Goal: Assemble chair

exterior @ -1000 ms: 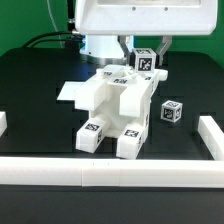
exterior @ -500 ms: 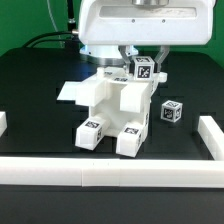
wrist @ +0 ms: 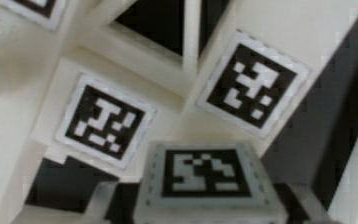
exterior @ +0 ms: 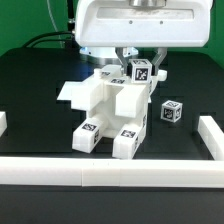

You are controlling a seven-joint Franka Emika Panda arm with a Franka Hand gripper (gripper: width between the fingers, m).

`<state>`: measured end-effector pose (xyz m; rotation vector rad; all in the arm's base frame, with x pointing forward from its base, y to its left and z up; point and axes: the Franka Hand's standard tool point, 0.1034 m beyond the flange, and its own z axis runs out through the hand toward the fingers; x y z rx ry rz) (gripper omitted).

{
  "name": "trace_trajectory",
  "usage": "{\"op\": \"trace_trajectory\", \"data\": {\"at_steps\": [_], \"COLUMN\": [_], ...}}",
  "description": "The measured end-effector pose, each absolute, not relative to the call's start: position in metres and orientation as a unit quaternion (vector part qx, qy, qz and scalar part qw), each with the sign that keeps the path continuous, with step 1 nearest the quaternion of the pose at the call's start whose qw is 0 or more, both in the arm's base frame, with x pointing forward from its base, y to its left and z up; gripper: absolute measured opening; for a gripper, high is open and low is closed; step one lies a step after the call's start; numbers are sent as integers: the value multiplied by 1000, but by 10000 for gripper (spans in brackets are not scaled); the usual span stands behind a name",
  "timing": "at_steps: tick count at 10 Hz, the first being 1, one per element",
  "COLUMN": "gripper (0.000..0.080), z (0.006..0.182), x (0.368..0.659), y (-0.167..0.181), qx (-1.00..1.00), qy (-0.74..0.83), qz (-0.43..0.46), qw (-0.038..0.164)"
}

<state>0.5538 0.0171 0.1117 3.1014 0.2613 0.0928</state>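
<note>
The chair [exterior: 108, 108] is a joined cluster of chunky white pieces in the middle of the black table, with tagged feet [exterior: 90, 130] pointing at the front rail. My gripper [exterior: 141, 62] comes down from the big white arm head and is shut on a small tagged cube [exterior: 142, 72], one finger on each side. In the wrist view the same cube sits between my fingers [wrist: 119, 196], with two more tagged chair faces [wrist: 105, 120] behind it. A small loose tagged chair piece [exterior: 171, 112] lies apart at the exterior view's right.
Low white border rails run along the front [exterior: 110, 172], at the right [exterior: 211, 136] and at the left [exterior: 3, 122]. A thin flat white sheet [exterior: 68, 92] sticks out behind the chair at its left. Cables hang at the back left.
The chair has shifted a little toward the front and the exterior view's left with my gripper over it. The gripped tagged cube has come down slightly. The loose piece has not moved.
</note>
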Motion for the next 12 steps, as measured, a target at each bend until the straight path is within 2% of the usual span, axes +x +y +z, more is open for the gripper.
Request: {"op": "trace_trajectory", "data": {"at_steps": [5,6,7,8,9,12], "gripper": [268,446,572,572,633,649], "z": [112,112,112,112,111,111], "x": [560,560,560,560,560,560], "y": [11,11,11,11,11,11], "qx": [995,995,995,995,995,995], "qy": [93,93,93,93,93,93], "qz": [40,40,40,40,40,39], "qw": [18,18,18,18,18,18]}}
